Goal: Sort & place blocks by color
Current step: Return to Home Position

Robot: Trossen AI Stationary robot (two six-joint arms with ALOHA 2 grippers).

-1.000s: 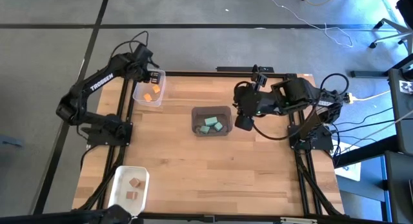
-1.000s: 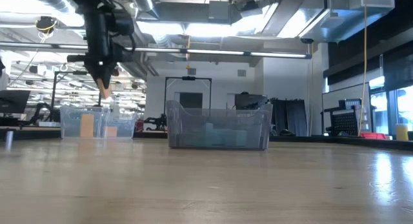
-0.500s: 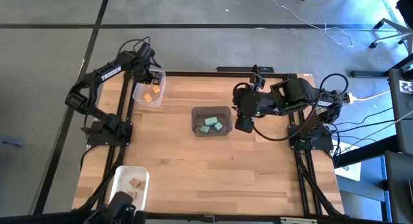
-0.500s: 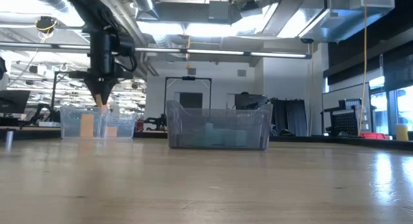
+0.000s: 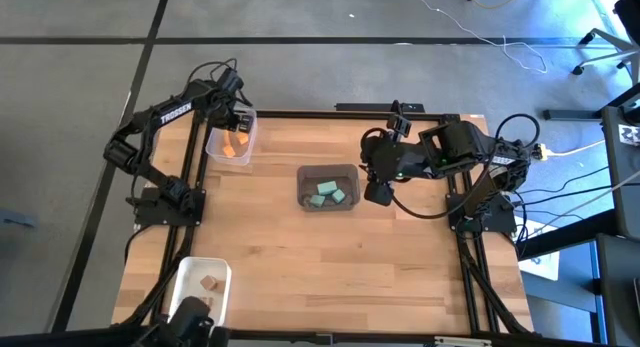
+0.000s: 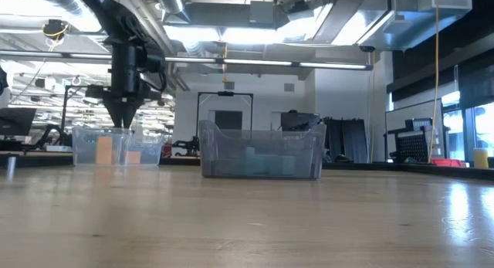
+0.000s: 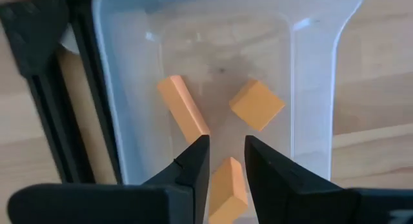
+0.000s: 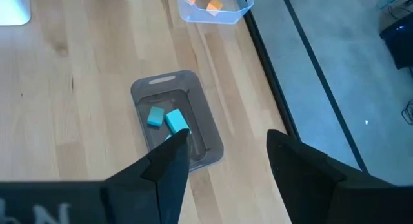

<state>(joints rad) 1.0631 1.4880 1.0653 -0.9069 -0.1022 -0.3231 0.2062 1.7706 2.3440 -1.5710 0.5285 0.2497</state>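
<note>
The left gripper hangs over the transparent bin at the far left corner of the table, its tips at about rim height in the low view. We see its fingers slightly parted with nothing carried. Three orange blocks lie on the bin's floor: one shows through the gap between the fingers, a long one lies beyond it, and a squarer one sits beside that.

The right gripper waits just beside the grey bin at mid-table, half open and empty. We count three teal blocks inside the grey bin. A white bin stands at the near left corner and holds tan blocks.
</note>
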